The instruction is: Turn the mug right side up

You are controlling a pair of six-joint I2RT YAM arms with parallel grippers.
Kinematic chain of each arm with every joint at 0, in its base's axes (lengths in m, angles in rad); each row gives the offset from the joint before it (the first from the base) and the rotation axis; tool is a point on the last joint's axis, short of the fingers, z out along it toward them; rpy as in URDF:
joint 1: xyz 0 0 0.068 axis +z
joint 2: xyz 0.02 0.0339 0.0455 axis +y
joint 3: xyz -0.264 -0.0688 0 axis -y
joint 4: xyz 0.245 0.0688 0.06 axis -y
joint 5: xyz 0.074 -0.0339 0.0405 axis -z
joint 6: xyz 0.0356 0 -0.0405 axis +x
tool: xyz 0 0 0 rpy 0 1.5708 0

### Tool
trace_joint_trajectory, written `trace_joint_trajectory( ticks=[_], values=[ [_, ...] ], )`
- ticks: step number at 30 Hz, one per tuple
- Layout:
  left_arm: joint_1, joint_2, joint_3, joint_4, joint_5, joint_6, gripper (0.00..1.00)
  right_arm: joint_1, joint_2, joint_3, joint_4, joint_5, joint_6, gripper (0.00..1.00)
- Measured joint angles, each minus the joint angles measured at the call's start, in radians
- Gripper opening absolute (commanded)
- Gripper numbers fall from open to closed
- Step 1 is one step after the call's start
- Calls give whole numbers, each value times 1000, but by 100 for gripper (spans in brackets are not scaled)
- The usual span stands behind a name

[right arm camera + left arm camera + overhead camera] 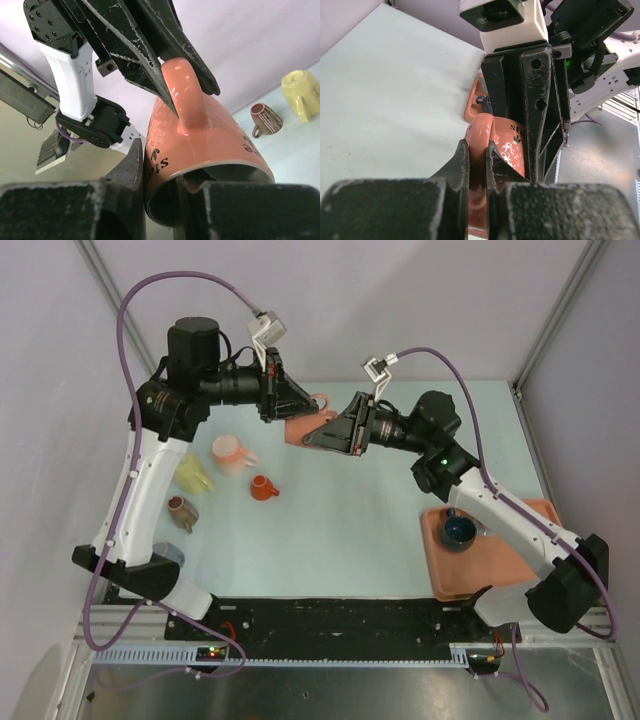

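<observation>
Salmon mug (pixel 220 135), left hand (pixel 190 97) pinching handle (pixel 192 115)

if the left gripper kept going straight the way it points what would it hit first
The mug, whose handle the left gripper pinches; just beyond, probably the right gripper, which faces it and holds the mug's rim.

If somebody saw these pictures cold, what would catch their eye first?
The salmon mug, gripped by both arms at once over the far middle of the table: the left pincer pinches its handle, the right pincer clamps its rim. Next, a pink mug, a yellow mug, a red cup and a brown mug on the left side, and a dark blue cup on the orange tray at right.
</observation>
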Motion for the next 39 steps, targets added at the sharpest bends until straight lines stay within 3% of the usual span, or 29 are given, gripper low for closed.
trace_joint_trajectory(
  ticks=[1, 3, 4, 6, 10, 13, 21, 25, 31, 39],
  values=[
    [2, 0, 0, 11, 10, -4, 7, -1, -4, 1, 6, 1, -2, 1],
    [0, -2, 0, 26, 13, -8, 68, -3, -18, 2, -3, 13, -14, 0],
    [-3, -2, -2, 30, 6, -9, 84, -3, -27, 2, -23, 24, -29, 0],
    [-7, -3, -11, 50, -51, -8, 96, -8, -51, 3, -114, 56, -69, 0],
    [-9, -3, -41, 63, -233, 19, 99, -61, -108, 21, -450, 203, -183, 0],
    [-8, -3, -48, 62, -398, 71, 100, -169, -132, 73, -752, 392, -284, 0],
    [-8, -52, -158, 58, -680, 230, 100, -699, -122, 117, -1294, 845, -503, 0],
    [-8, -80, -255, 40, -730, 283, 100, -903, -89, 117, -1401, 934, -571, 0],
    [-8, -103, -364, 16, -762, 330, 100, -1130, -69, 114, -1415, 936, -632, 0],
    [-8, -133, -429, 9, -790, 365, 100, -1247, 74, 38, -1359, 847, -647, 0]
  ],
)
